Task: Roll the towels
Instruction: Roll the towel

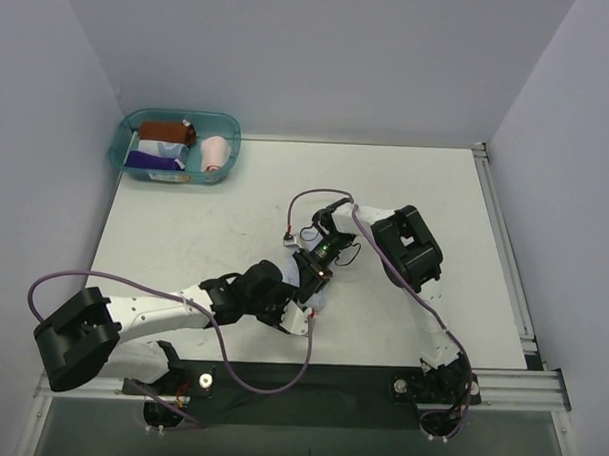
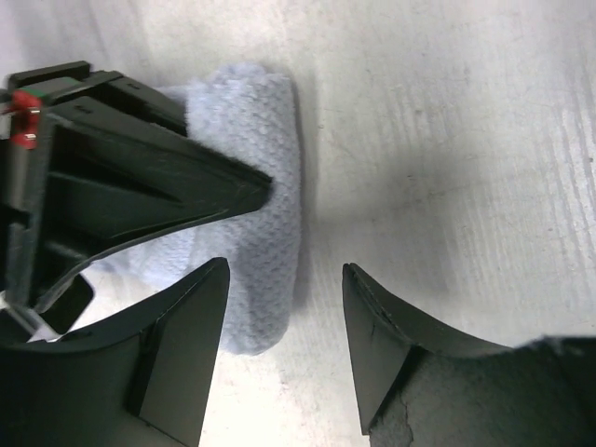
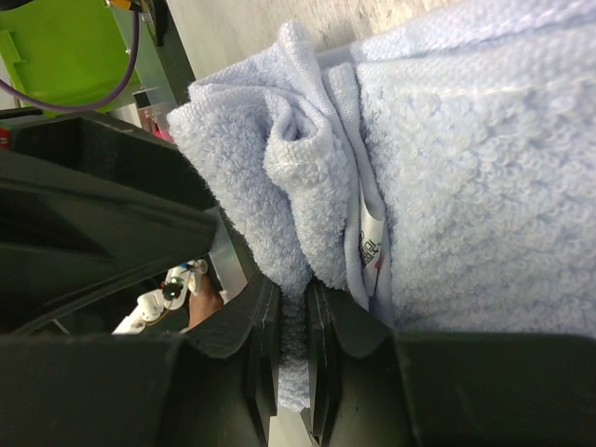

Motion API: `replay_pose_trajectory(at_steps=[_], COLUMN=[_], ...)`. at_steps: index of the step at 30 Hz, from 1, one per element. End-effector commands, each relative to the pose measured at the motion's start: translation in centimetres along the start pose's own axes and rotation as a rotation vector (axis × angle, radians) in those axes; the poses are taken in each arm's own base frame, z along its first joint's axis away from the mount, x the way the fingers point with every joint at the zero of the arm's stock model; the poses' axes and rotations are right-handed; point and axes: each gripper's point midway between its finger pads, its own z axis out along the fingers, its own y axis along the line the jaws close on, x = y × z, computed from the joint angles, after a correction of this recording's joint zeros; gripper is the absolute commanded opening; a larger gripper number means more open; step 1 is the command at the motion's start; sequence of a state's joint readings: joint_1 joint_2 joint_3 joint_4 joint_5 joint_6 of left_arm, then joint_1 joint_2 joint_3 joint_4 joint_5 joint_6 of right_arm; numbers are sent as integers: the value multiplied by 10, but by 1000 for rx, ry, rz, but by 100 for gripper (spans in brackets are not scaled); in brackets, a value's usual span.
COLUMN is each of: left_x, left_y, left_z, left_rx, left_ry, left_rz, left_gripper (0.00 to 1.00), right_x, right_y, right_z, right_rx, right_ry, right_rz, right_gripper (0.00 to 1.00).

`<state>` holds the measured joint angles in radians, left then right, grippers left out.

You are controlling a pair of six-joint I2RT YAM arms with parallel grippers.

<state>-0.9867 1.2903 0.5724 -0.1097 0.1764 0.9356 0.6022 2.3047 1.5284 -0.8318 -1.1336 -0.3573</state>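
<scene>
The light blue towel (image 2: 256, 177) lies partly rolled on the white table, mostly hidden under both grippers in the top view (image 1: 315, 292). My right gripper (image 3: 293, 354) is shut on a fold of this towel (image 3: 447, 186), next to its small white tag (image 3: 372, 247); in the top view the gripper (image 1: 309, 274) points down at the table middle. My left gripper (image 2: 284, 317) is open, its jaws spread at the near end of the roll, the left finger (image 2: 182, 345) beside it. In the top view the left gripper (image 1: 300, 313) sits just in front of the towel. A pale pink rolled towel (image 1: 216, 153) lies in the tub.
The teal see-through tub (image 1: 123, 142) stands at the table's far left corner and also holds a brown roll (image 1: 168, 131) and a purple and white roll (image 1: 155, 161). A metal rail (image 1: 504, 255) runs along the table's right edge. Purple cables loop off both arms.
</scene>
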Motion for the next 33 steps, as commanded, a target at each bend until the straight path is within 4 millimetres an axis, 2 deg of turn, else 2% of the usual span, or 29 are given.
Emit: replay_pose_trajectory(at_steps=[1, 9, 14, 18, 21, 25, 29, 33], left_x=[-10, 2, 10, 6, -6, -11, -1, 0], left_y=[15, 15, 29, 35, 44, 44, 37, 27], left_z=[-10, 10, 19, 18, 10, 5, 14, 21], left_rx=[-50, -46, -84, -103, -108, -96, -65, -15], left_ry=[-22, 10, 29, 19, -9, -18, 8, -2], left_rz=[-16, 39, 47, 63, 45, 54, 55, 57], left_gripper=[63, 63, 63, 63, 63, 63, 63, 62], right_x=[10, 12, 12, 12, 11, 11, 12, 11], right_y=[-25, -25, -23, -23, -22, -22, -21, -21], right_z=[5, 4, 5, 5, 5, 5, 4, 3], right_rx=[77, 76, 71, 67, 63, 57, 57, 62], right_ry=[58, 60, 60, 61, 58, 58, 57, 55], right_rz=[-25, -24, -29, -23, -26, -27, -30, -35], right_gripper=[0, 0, 0, 0, 0, 0, 0, 0])
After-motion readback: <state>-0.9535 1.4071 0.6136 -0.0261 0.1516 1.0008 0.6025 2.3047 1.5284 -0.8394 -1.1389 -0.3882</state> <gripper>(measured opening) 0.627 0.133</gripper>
